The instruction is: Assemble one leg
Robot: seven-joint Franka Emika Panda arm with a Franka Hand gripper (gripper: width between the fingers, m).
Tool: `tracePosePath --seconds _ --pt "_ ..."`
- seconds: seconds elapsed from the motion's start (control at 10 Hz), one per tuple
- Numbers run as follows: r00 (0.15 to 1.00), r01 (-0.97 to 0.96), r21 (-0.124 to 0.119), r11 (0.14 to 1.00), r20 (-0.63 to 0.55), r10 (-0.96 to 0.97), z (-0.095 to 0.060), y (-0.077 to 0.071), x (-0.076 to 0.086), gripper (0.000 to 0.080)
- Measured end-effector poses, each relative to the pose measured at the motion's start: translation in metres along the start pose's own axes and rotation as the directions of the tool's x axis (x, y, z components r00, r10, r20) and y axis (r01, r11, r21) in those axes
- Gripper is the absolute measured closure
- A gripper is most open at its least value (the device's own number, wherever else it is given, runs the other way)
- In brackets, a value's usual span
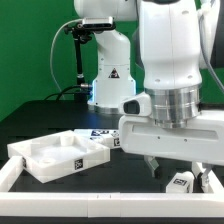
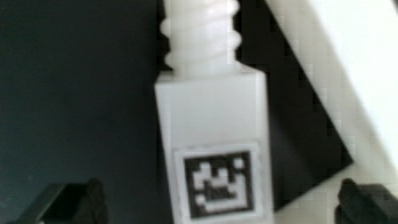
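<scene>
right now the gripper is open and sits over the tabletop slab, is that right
Not quite: the gripper is open, but it sits over a leg, not the tabletop slab. The wrist view shows the leg right under it; the slab lies toward the exterior view's left.

From where I stand I count two robot arms, the near one carrying one gripper (image 1: 178, 170), one large white tabletop slab (image 1: 58, 156), one white border frame (image 1: 60, 191), and one leg (image 2: 210, 120) plainly seen, with one square tag (image 2: 219, 181) on the side that shows.
</scene>
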State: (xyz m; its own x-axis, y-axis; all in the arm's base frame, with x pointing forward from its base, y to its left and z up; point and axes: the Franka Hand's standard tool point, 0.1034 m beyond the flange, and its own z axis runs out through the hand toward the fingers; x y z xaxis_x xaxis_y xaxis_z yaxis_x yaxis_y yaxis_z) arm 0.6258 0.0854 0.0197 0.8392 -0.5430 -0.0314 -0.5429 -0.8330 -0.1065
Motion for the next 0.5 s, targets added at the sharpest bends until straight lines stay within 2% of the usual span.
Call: tracePosePath --seconds 0.2,0.4,0.5 --pt "1.0 -0.005 -0.005 1.0 -0.007 0.005 0.0109 0.006 0.0015 0.015" --pt "1.0 -0.008 -0.003 1.0 -0.014 0.008 0.0121 0.0046 0.0004 0.015" --pt "1.0 -0.008 -0.003 1.0 -0.014 0.008 0.0121 0.0047 0.0004 0.0246"
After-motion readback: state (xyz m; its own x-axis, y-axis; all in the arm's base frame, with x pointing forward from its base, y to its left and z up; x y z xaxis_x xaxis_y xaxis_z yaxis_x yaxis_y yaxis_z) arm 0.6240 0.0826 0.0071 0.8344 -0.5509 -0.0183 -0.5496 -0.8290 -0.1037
